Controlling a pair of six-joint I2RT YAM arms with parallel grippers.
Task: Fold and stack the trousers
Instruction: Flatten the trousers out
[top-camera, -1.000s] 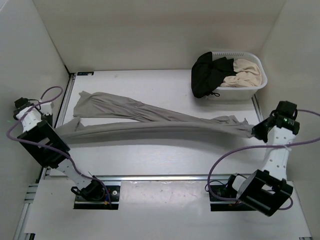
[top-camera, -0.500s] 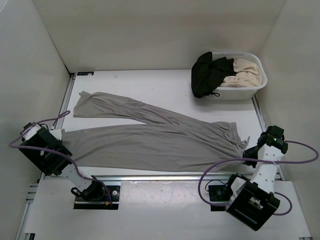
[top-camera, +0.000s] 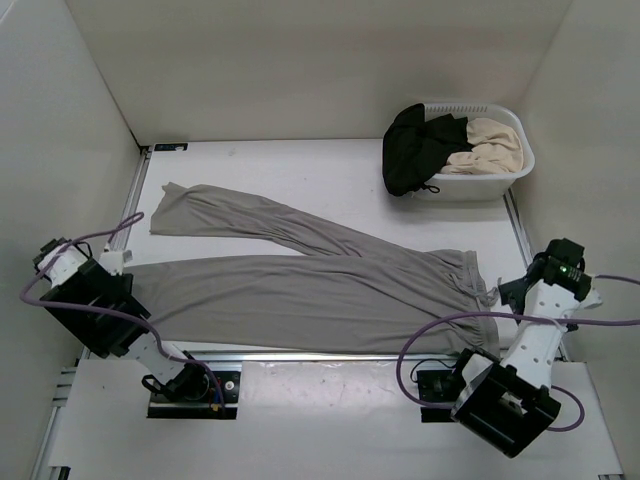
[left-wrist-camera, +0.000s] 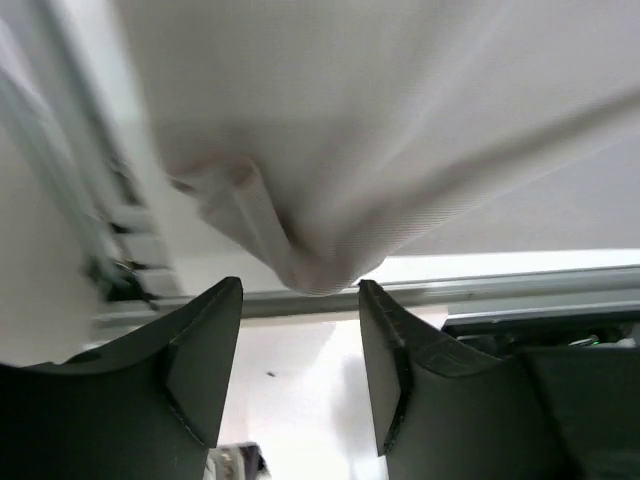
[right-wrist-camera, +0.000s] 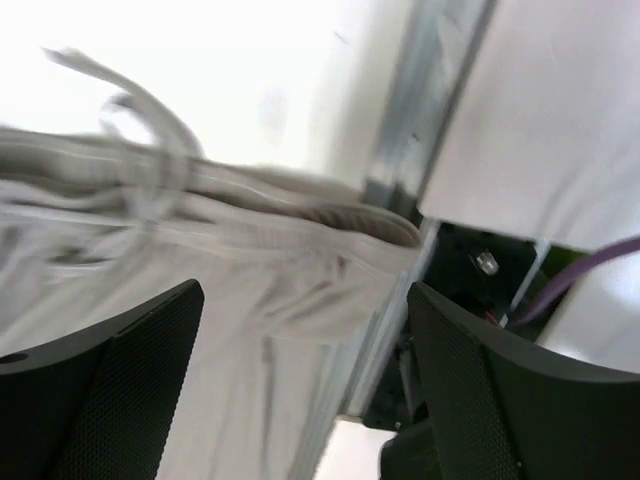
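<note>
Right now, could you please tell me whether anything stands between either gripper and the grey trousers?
Nothing visible does. The trousers lie spread on the table. The left gripper, fingers open, faces a leg cuff, and the right gripper, also open, faces the waistband. The laundry basket sits apart at the far right.

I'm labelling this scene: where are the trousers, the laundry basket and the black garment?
trousers (top-camera: 300, 295), top view, middle of the near leg.
laundry basket (top-camera: 485, 186), top view, its front wall.
black garment (top-camera: 408, 150), top view, its bunched middle.

basket (top-camera: 482, 190) holds black garment (top-camera: 412, 150), beige garment (top-camera: 492, 145)
</note>
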